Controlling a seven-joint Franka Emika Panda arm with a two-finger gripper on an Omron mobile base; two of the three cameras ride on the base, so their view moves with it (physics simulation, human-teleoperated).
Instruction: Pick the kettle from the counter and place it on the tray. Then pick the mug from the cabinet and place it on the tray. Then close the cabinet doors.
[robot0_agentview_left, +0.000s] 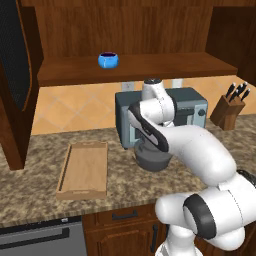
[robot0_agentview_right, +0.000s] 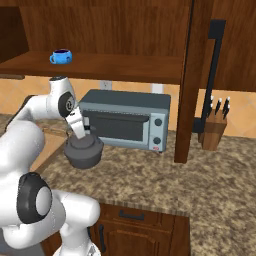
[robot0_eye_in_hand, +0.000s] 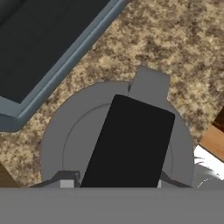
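The dark grey kettle (robot0_agentview_left: 152, 157) (robot0_agentview_right: 84, 152) stands on the granite counter (robot0_agentview_left: 40, 185) just in front of the toaster oven. In the hand view its black handle (robot0_eye_in_hand: 129, 144) runs up between my fingertips, and my gripper (robot0_agentview_right: 87, 134) (robot0_eye_in_hand: 113, 181) is shut on it from above. To the kettle's left the wooden tray (robot0_agentview_left: 82, 192) lies with nothing in it. The blue mug (robot0_agentview_left: 108, 60) (robot0_agentview_right: 61, 56) sits on the shelf of the cabinet (robot0_agentview_left: 150, 67). The cabinet doors (robot0_agentview_left: 12, 50) (robot0_agentview_right: 200, 75) stand open on both sides.
A grey-blue toaster oven (robot0_agentview_left: 190, 107) (robot0_agentview_right: 125, 120) stands right behind the kettle. A knife block (robot0_agentview_left: 229, 110) (robot0_agentview_right: 212, 127) is at the back right. The open right door hangs over the counter (robot0_agentview_right: 175, 180) between oven and knife block.
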